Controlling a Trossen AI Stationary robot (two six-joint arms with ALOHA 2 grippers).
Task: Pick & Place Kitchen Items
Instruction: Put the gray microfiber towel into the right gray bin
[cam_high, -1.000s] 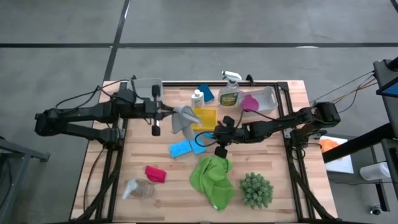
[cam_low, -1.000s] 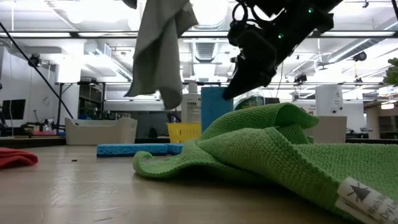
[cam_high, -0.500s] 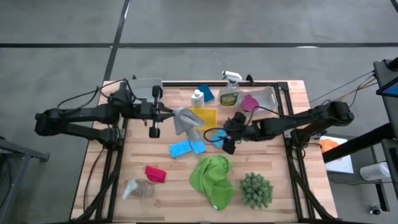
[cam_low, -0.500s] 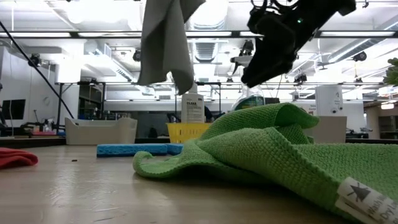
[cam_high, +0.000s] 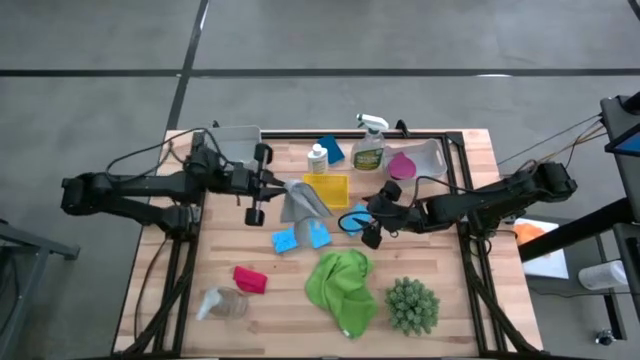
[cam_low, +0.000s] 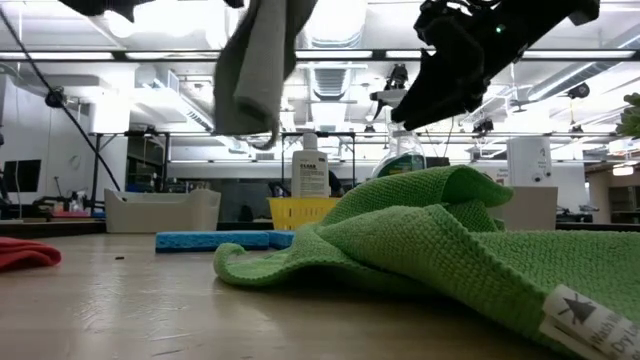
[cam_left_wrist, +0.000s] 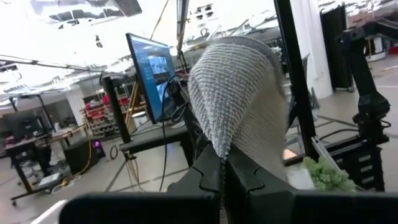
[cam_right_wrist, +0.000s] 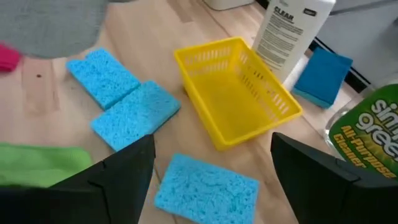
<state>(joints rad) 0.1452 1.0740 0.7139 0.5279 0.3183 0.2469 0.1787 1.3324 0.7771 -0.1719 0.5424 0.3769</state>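
My left gripper (cam_high: 278, 186) is shut on a grey cloth (cam_high: 298, 198) that hangs over the yellow tray (cam_high: 328, 190). My right gripper (cam_high: 358, 222) hovers open just right of the tray, above a blue sponge (cam_right_wrist: 205, 186) that lies flat on the table between its fingers, untouched. Two more blue sponges (cam_high: 290, 240) (cam_high: 318, 235) lie side by side near the tray. A white bottle (cam_high: 317, 158), a spray bottle (cam_high: 368, 150) and another blue sponge (cam_high: 332, 150) stand behind it. A green cloth (cam_high: 340, 285), a red cloth (cam_high: 250, 280) and a clear jar (cam_high: 222, 303) lie toward the near edge. My left gripper pinches a gathered fold of the grey cloth (cam_left_wrist: 221, 158) between its two fingers, which come in about level from the table's left. The cloth bulges beyond the fingertips and hangs down slack, lifted clear of the table (cam_low: 255, 70).
A magenta cloth (cam_high: 402, 165) lies in a clear container (cam_high: 428, 158) at the far right. A white bin (cam_high: 235, 140) stands at the far left. A spiky green plant (cam_high: 412, 305) stands near the front right corner.
My right gripper has drawn back toward the table's right edge and opened, and a blue sponge now lies on the table below it. My left gripper has shifted slightly toward the right, and the hanging grey cloth has swung with it.
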